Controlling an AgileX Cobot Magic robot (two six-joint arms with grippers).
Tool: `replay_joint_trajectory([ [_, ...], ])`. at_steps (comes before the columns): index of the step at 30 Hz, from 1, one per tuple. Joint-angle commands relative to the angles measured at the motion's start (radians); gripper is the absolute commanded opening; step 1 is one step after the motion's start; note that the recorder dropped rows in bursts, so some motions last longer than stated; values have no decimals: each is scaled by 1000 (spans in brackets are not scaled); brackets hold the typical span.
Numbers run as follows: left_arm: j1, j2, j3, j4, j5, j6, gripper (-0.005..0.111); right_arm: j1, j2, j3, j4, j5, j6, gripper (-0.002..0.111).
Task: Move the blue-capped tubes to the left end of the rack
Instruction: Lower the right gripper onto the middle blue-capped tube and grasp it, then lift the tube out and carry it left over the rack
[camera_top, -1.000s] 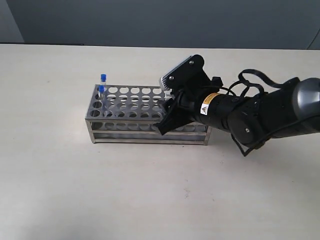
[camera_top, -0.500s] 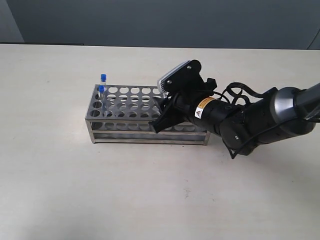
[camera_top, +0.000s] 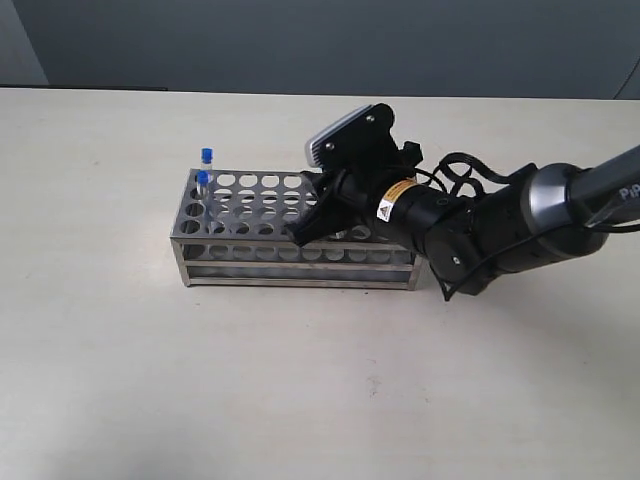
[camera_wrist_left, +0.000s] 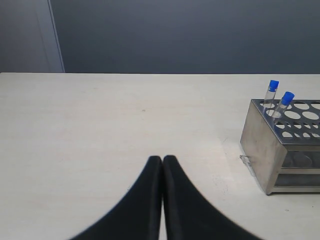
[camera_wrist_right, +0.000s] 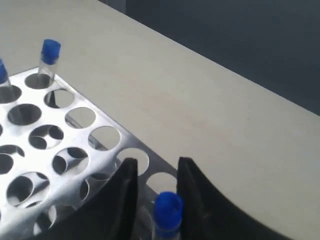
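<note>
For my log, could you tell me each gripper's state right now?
Left gripper: closed, empty.
Right gripper: closing on a blue-capped tube.

Rack (camera_top: 250, 250) right end behind arm (camera_top: 500, 230)

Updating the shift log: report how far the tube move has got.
Done: two blue-capped tubes stand at the left end of the rack. In hand: the right gripper is closing on a third tube over the rack. Remaining: seating it beside them; no other tube is visible. The left gripper sits shut, off the rack.
</note>
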Motion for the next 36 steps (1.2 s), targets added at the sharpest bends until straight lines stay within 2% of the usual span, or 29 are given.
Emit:
replay_joint_trajectory([
  [1,-6,-4,-3,1,-6,-1,1,-5,13,-19,15,34,7,19],
  [9,-6,-4,-3,1,-6,-1,1,-5,13,-19,23,48,7,0],
  [23,-6,-4,-3,-1,-6,-1,1,-3,-168,-19,25,98,0,-1],
  [36,-6,-4,-3,-1,-6,-1,1,-3,-234,-19,15,122,0,-1],
])
